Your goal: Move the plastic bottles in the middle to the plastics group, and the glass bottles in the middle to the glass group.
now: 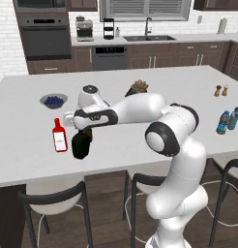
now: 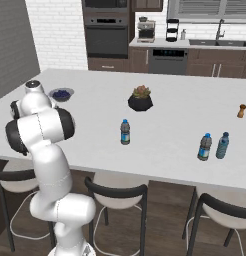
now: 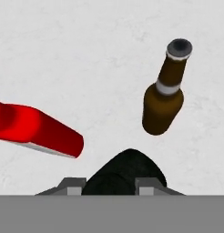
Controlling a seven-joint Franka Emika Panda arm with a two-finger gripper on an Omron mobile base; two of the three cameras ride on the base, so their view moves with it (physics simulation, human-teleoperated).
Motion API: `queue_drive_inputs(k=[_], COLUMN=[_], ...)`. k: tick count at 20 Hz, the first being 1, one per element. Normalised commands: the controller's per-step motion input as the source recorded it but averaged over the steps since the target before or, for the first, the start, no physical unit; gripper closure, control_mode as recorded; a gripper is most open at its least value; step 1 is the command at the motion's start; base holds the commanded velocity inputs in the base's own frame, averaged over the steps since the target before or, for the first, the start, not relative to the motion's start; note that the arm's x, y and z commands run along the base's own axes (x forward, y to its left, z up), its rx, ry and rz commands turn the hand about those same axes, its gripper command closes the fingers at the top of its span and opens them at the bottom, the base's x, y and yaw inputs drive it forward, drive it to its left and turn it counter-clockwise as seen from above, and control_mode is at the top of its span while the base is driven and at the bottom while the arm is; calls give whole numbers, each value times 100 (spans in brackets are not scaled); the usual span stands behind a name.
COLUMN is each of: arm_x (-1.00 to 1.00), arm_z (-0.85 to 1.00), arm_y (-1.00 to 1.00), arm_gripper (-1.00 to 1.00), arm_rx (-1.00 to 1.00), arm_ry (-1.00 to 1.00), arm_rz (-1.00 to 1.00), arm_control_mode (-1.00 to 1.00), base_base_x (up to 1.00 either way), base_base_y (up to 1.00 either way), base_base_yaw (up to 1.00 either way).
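My gripper is shut on the neck of the squat black glass bottle, at the counter's front left. In the hand view the black bottle sits between my fingertips. The glass group is right beside it: the red bottle with a white label stands just to the left, and the slim brown bottle stands close behind. One clear plastic bottle with a blue label stands mid-counter. The plastics group, two like bottles, stands at the right end of the counter.
A dark bowl of berries lies behind the red bottle. A potted plant stands mid-counter, and two small shakers stand far right. Stools line the counter's front edge.
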Motion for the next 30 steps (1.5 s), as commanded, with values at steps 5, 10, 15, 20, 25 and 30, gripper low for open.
queue_drive_inputs(k=[5, 10, 15, 20, 25, 30], arm_x=[20, 1, 0, 0, 0, 0], arm_z=[0, 0, -5, -11, 0, 0], arm_y=[1, 13, 5, 0, 0, 0], arm_gripper=[100, 100, 100, 100, 100, -100], arm_rx=[0, 0, 0, 0, 0, 0], arm_ry=[0, 0, 0, -3, -1, 0], arm_rz=[0, 0, 0, 0, 0, 0], arm_control_mode=[-100, -100, -100, -100, -100, -100], base_base_x=[0, 0, 0, 0, 0, 0], base_base_y=[0, 0, 0, 0, 0, 0], base_base_yaw=[0, 0, 0, 0, 0, 0])
